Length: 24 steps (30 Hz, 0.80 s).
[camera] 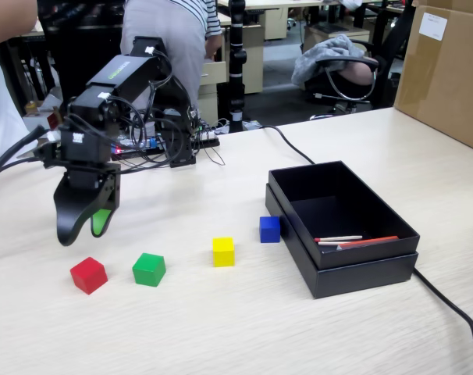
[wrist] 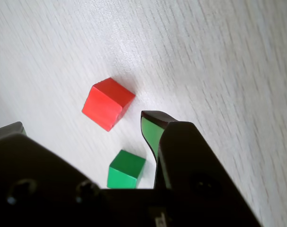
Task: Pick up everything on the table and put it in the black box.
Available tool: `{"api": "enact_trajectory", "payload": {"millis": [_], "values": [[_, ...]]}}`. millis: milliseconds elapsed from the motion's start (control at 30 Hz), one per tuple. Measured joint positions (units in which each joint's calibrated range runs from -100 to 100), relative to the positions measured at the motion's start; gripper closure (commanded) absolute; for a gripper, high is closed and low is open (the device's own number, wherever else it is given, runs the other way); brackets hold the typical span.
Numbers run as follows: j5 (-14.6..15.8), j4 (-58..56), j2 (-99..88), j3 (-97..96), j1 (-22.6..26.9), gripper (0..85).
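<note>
Fixed view: gripper [camera: 84, 229] hangs above table [camera: 244, 328], jaws apart, empty — over red cube [camera: 89, 275]. Green cube [camera: 149, 269], yellow cube [camera: 223, 251], blue cube [camera: 270, 229] in row toward black box [camera: 361, 273], w/ sticks [camera: 353, 241] inside.

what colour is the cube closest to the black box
Blue, seen best in the fixed view, just left of the black box.

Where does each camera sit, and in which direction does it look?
Fixed view: stands off the table's front edge, looking across it; shows the whole arm, gripper raised.
Wrist view: rides on the gripper, looking down; shows its dark jaws.
Shared: red cube, green cube.
</note>
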Motion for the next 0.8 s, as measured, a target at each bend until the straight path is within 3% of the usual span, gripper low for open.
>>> {"api": "enact_trajectory", "payload": {"millis": [367,500,700,800], "values": [[0.0,0.0,17.0,9.5,0.3,38.2],[0.3,0.0,19.7,12.0,0.4,43.4],[0.5,0.0,21.7,14.1,0.4,65.8],[0.5,0.0,22.0,14.1,0.4,71.6]]}}
